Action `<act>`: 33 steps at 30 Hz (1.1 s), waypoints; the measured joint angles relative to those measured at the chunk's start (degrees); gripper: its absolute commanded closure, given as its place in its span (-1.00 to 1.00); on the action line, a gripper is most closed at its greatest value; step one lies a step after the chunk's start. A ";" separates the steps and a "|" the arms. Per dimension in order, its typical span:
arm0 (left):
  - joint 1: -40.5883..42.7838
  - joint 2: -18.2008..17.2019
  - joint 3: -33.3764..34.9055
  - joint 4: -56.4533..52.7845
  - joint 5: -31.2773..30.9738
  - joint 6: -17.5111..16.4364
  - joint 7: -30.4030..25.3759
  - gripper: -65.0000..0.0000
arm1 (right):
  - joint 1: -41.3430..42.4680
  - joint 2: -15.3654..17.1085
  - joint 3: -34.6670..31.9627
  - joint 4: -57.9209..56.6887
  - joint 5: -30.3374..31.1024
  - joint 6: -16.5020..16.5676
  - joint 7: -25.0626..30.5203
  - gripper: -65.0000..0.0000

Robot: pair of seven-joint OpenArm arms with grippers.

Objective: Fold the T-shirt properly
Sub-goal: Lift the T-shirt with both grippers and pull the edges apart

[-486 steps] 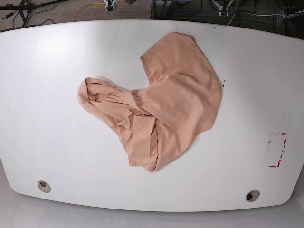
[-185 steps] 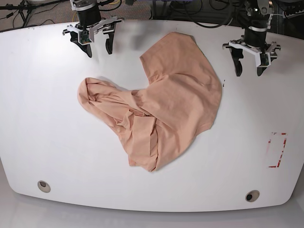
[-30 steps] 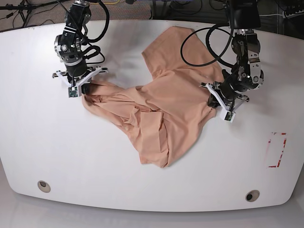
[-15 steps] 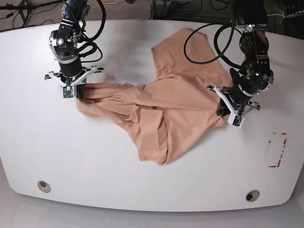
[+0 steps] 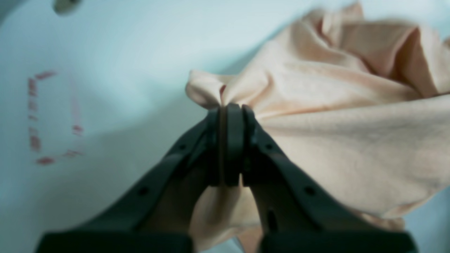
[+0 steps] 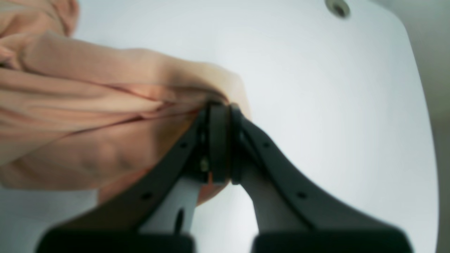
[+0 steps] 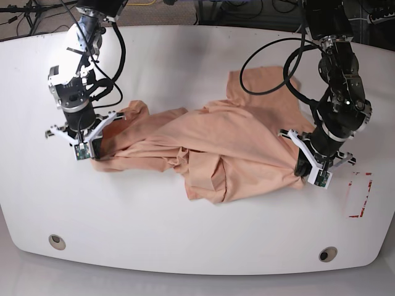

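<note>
The peach T-shirt [image 7: 210, 145] lies crumpled and stretched across the middle of the white table [image 7: 197, 234]. In the base view my left gripper [image 7: 307, 173] is at the shirt's right edge, shut on a pinch of cloth. The left wrist view shows its jaws closed on a bunched fold of the T-shirt [image 5: 316, 116], with the left gripper [image 5: 230, 109] well above the table. My right gripper [image 7: 94, 150] holds the shirt's left end. The right wrist view shows the right gripper [image 6: 218, 107] shut on the T-shirt [image 6: 88, 116], whose folds trail off to the left.
A red dashed rectangle [image 7: 359, 195] is marked on the table near its right edge, also seen as the red marking [image 5: 45, 119]. Round holes sit at the front corners: a left hole [image 7: 57, 240] and a right hole [image 7: 328, 253]. Cables and stands lie behind the table.
Both grippers have risen well above the table, lifting the T-shirt's ends with them. The cloth has been pulled wider.
</note>
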 measured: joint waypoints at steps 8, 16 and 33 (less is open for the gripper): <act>-9.09 0.04 -0.13 1.68 -0.09 -0.13 6.29 1.00 | 8.92 4.52 0.00 0.07 -0.15 3.54 -5.03 1.00; -17.81 0.02 -0.46 2.05 0.02 -0.09 8.83 1.00 | 19.67 8.57 -0.50 0.07 0.59 6.80 -10.10 1.00; -39.93 0.00 -13.33 3.13 -1.33 -0.26 19.80 1.00 | 39.56 18.36 -10.16 0.13 2.05 9.46 -18.27 1.00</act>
